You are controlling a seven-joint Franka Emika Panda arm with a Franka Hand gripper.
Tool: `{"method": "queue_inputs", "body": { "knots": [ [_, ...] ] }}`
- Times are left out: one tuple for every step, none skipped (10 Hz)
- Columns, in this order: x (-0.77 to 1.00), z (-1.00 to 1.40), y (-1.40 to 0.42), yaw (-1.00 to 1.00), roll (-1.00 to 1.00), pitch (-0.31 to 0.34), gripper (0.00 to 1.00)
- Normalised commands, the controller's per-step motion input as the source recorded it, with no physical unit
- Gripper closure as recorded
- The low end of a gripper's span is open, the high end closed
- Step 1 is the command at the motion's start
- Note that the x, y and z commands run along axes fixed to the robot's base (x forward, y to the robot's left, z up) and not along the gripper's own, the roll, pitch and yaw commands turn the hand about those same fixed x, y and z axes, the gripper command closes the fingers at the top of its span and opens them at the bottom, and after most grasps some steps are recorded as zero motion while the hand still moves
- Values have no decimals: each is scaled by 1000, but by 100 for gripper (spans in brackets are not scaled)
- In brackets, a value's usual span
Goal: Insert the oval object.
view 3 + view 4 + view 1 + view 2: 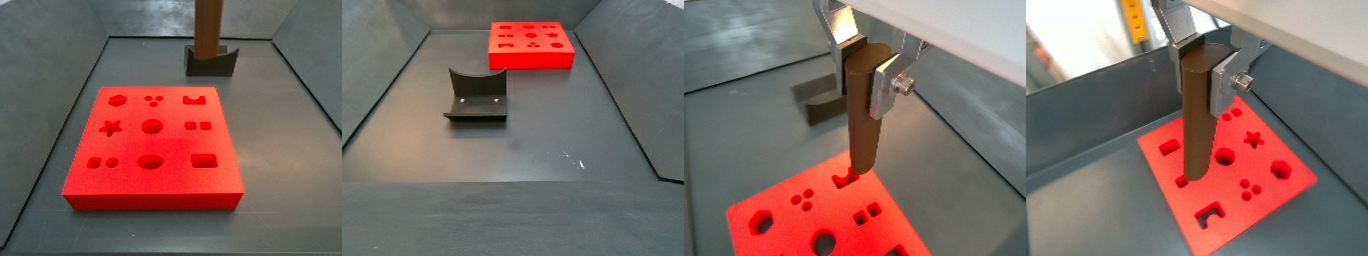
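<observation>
The tool (1209, 62) is clamped on the upright oval object (1194, 118), above the red block (156, 147). Risk: lower end misses the oval hole (alignment unclear), jamming on the block face.

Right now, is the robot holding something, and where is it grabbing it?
Yes. The gripper holds the oval object, a brown peg, by its upper end, hanging over the red block.
</observation>
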Motion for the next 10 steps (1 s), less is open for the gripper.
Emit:
{"method": "queue_inputs", "body": {
  "knots": [
    [103, -251, 0, -877, -159, -94, 100],
    [71, -229, 0, -820, -100, -59, 100],
    [17, 0, 0, 0, -40, 0, 100],
    [0, -31, -60, 0, 0, 0, 100],
    [0, -194, -17, -311, 23, 134, 100],
    [0, 0, -57, -391, 219, 451, 100],
    [0, 0, -46, -423, 206, 493, 100],
    [-37, 0, -29, -466, 196, 500, 100],
    [0, -34, -14, -471, 189, 447, 100],
    [0, -20, 0, -71, 0, 0, 100]
  ]
}}
